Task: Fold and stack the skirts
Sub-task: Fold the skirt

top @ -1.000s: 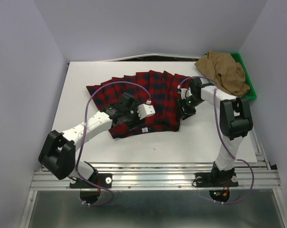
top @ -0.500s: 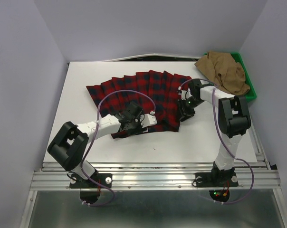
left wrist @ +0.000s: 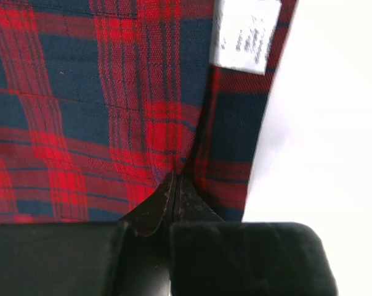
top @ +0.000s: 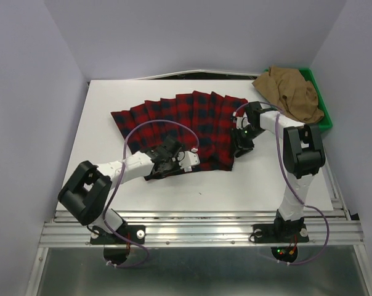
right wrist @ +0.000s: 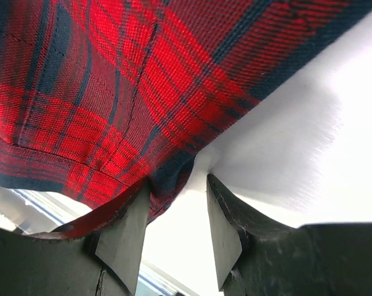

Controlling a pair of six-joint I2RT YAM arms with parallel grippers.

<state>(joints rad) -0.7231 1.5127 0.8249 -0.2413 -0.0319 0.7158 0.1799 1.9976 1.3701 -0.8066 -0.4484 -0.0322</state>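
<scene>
While the red and navy plaid cloth skirt [top: 180,120] lies spread in a fan of pleats across the middle of the white desk [top: 106,111], we note that both arms reach onto it from the near edge.

1. Left tool [left wrist: 175,188]: the jaws are closed, and their black tips meet on a small ridge of the plaid cloth. The pinch sits close to the skirt's near edge. In the left wrist view, bare desk shows just to the right of the pinch, and a white rectangular fabric label [left wrist: 244,34] lies on the cloth beyond it.

2. Right tool [right wrist: 178,185]: the jaws stand apart with a clear gap between them. We see it at the skirt's right-hand edge. In the right wrist view, the plaid hem droops over one finger and dips partly into the gap, while the other finger stands over bare desk. The fingers clamp nothing.

3. Plain tan-brown cloth skirt [top: 291,92]: it lies in a crumpled heap on the green plastic tray [top: 323,111] at the far right corner of the desk. It spills over the tray's left side and lies apart from the plaid skirt. Neither tool touches it.
</scene>
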